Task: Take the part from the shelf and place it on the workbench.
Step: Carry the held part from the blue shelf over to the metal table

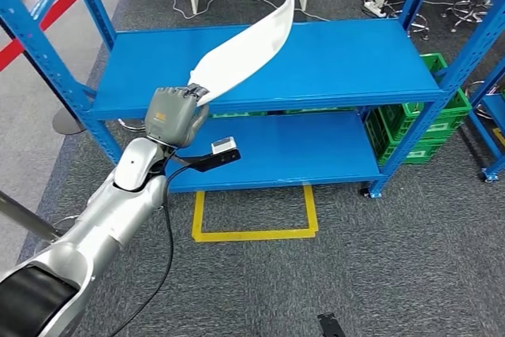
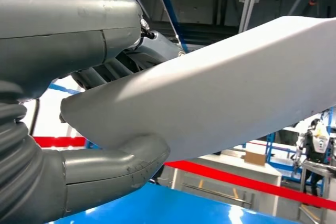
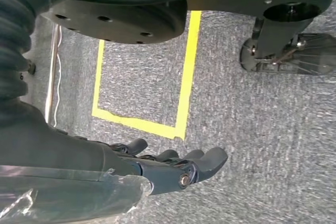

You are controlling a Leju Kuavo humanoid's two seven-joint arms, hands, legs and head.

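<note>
White part (image 2: 222, 93): its far end is running off the left wrist view's edge; its near end is lying hidden inside the left hand (image 1: 173, 116) in the head view.
Left hand's fingers (image 2: 118, 69): mostly hiding behind the part in the wrist view.
Blue shelf (image 1: 334, 61): its uprights are being cut by the head view's edges.
Green crates (image 1: 432, 128): partly hiding behind a shelf upright; contents too small to tell.
Right hand (image 3: 174, 166): its palm is lying hidden behind its cover.

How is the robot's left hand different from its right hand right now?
The left hand grips one end of the long white part, while the right hand holds nothing. The left hand is raised at the blue shelf; the right hand hangs over the grey carpet with its fingers apart. Both hands are dark grey.
</note>
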